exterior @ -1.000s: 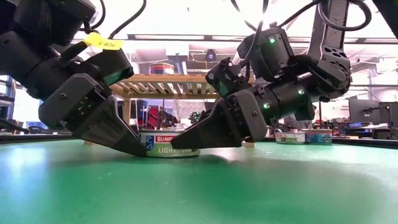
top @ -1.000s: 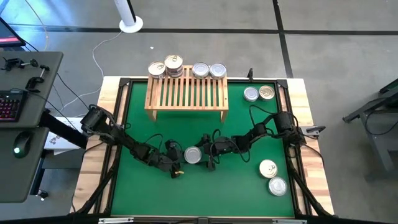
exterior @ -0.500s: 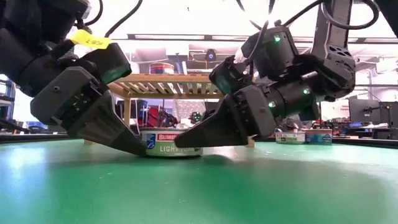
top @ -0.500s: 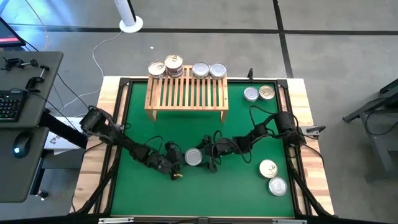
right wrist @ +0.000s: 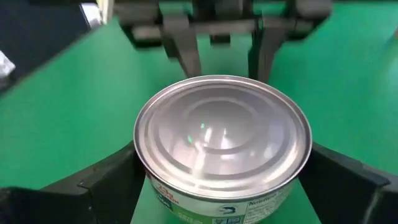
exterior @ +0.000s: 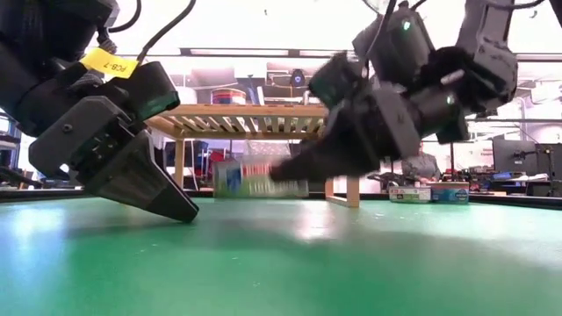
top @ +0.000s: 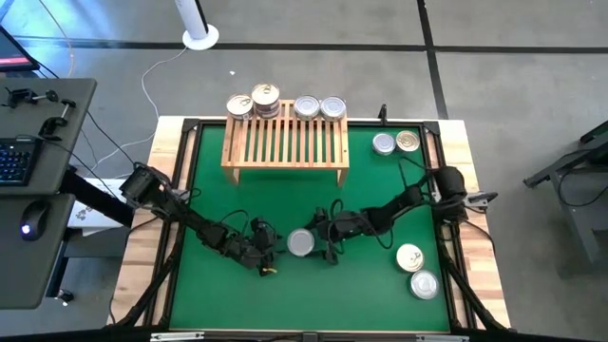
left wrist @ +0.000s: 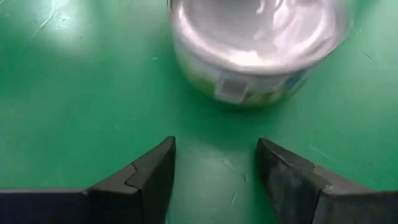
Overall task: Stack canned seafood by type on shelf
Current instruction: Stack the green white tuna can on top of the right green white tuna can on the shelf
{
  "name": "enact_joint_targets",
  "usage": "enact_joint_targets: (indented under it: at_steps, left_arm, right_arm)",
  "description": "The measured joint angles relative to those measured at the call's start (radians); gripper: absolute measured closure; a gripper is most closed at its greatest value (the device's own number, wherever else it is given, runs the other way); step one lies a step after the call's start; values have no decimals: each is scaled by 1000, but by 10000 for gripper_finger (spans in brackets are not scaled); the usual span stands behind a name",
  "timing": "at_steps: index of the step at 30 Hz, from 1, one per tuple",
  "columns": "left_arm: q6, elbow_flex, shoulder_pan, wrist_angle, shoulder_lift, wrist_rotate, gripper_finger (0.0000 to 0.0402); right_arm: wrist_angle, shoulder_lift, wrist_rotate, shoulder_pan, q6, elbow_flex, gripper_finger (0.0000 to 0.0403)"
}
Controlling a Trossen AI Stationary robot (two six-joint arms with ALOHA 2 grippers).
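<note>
four tins on the shelf (top: 284, 142), four waiting; right gripper (top: 321, 245) clasps a tin (top: 301, 243), left gripper (top: 269, 256) half-open, empty.

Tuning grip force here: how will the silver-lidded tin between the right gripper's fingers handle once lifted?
The tin looks rigid metal, so it likely won't crush. Its smooth wall may slip in the right gripper. Short and wide, it probably sits stably.

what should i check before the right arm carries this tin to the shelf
1. Tin sits between the right gripper fingers: ok
2. Left gripper open, off the tin: ok
3. Tin fully off the green mat: ok
4. Bare slats free on the shelf: ok
5. Which of the tins at the shelf's back edge matches its type: cannot tell
</note>
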Motion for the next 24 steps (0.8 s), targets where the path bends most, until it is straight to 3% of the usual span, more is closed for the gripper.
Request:
enact_joint_targets:
  at_steps: [5,10,15,19,24]
  left_arm:
    - [-15,-1,-9,-12,-1,-6,191]
    - [-19,-3,-25,-13,1,-35,190]
    - [-17,-6,-28,19,3,-50,190]
    - [13,-8,-28,51,4,-57,190]
    - [14,-8,-18,78,4,-81,190]
  right_arm:
    - [-16,-111,62,28,-23,-26,36]
    - [-55,-312,120,48,-47,-68,36]
    - [-362,-572,262,5,-120,-27,36]
    - [-663,-727,312,-144,-189,74,36]
    - [-817,-764,200,-443,-232,169,36]
